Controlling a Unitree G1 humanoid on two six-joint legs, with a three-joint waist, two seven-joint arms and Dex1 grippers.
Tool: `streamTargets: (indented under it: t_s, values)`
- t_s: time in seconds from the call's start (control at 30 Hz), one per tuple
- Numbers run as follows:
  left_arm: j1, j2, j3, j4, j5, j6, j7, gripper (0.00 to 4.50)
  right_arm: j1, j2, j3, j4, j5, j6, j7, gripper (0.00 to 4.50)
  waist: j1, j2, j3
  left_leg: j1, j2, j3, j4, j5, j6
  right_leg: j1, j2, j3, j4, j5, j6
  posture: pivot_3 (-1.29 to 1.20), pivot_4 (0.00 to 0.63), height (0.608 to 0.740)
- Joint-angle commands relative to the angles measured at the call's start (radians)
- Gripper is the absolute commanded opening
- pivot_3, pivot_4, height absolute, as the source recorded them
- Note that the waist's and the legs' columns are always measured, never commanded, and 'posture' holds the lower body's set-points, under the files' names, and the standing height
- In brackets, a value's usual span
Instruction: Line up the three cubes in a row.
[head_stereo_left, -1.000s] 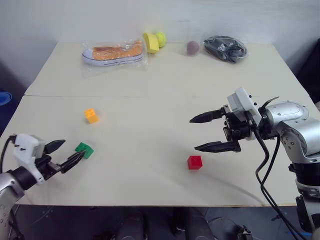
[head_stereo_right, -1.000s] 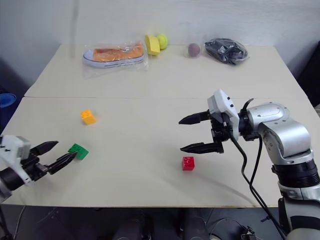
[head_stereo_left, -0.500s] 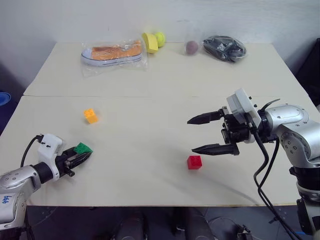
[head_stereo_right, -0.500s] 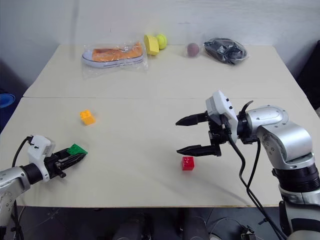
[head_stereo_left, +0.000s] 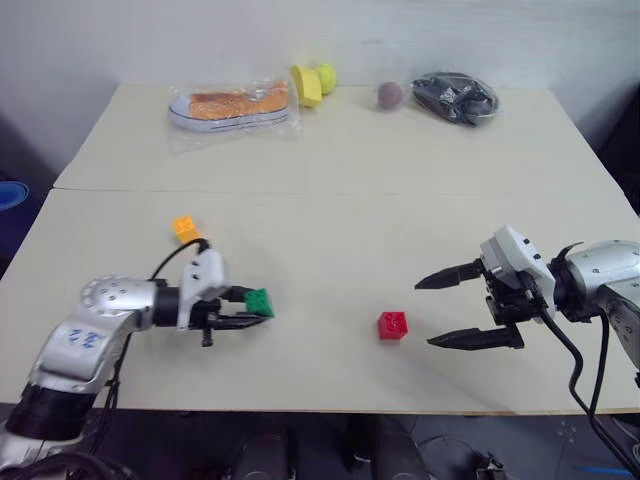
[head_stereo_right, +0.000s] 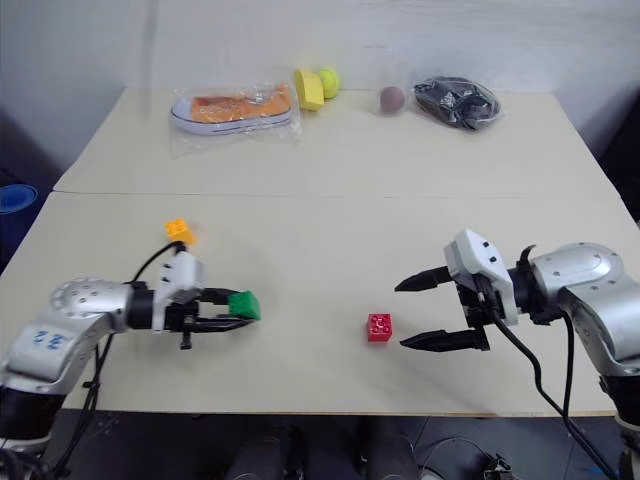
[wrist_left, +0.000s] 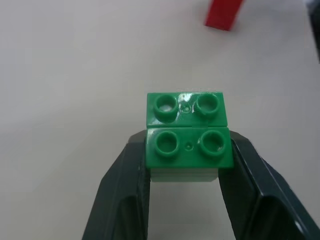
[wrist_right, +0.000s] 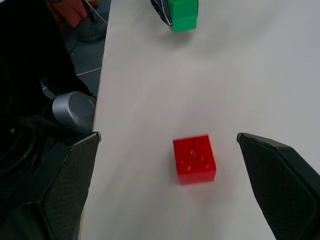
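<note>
Green cube (head_stereo_left: 259, 301) is riding clamped in the left gripper (head_stereo_left: 250, 309); right gripper (head_stereo_left: 447, 311) is gaping empty by the red cube (head_stereo_left: 392, 324), orange cube (head_stereo_left: 185, 228) is waiting, no row yet.

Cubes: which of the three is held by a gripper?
The green cube, shut between the left gripper's fingers. The red cube and the orange cube lie free on the table.

Green cube (wrist_left: 188, 135) between end effector (wrist_left: 185, 172) fingers
</note>
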Motion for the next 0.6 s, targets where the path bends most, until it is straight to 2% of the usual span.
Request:
streamTargets:
  t_s: [0.03,0.13,0.2,0.4,0.6]
  values:
    - [-0.085,-0.046,-0.133,0.012,0.056,-0.035,-0.064,1.49,0.089,-0.045,-0.095,-0.076,-0.004,-0.037,-0.001,4.5,0.006,0.0,0.0,0.0,0.0,0.0,0.0,0.0,0.0,0.0,0.001,0.0,0.0,0.0,0.0,0.0,0.15,0.74]
    - [-0.148,-0.109,-0.228,0.048,0.115,-0.042,-0.068,1.49,0.182,-0.056,-0.164,-0.125,0.012,-0.026,-0.019,4.5,0.012,0.0,0.0,0.0,0.001,0.0,0.001,0.0,-0.001,0.0,0.003,0.001,0.0,0.0,0.0,0.0,0.15,0.74]
    - [-0.166,-0.139,-0.249,0.076,0.14,-0.043,-0.05,1.49,0.211,-0.055,-0.189,-0.145,0.023,-0.015,-0.034,4.5,0.011,0.0,0.0,0.0,0.001,0.0,0.003,0.0,-0.001,0.0,0.004,0.002,0.0,0.0,0.0,0.0,0.15,0.74]
    - [-0.189,-0.183,-0.281,0.12,0.192,-0.051,-0.033,1.49,0.245,-0.049,-0.216,-0.179,0.047,0.008,-0.066,4.5,0.013,0.0,0.0,0.0,0.002,-0.001,0.005,0.0,0.0,0.001,0.004,0.002,0.001,0.0,0.001,0.0,0.15,0.74]
    - [-0.221,-0.2,-0.281,0.131,0.232,-0.009,-0.002,1.49,0.224,-0.039,-0.191,-0.161,0.048,0.002,-0.078,4.5,0.016,0.0,0.0,-0.001,0.001,-0.002,0.005,0.001,0.001,0.002,0.002,0.002,0.0,0.001,0.001,0.0,0.15,0.74]
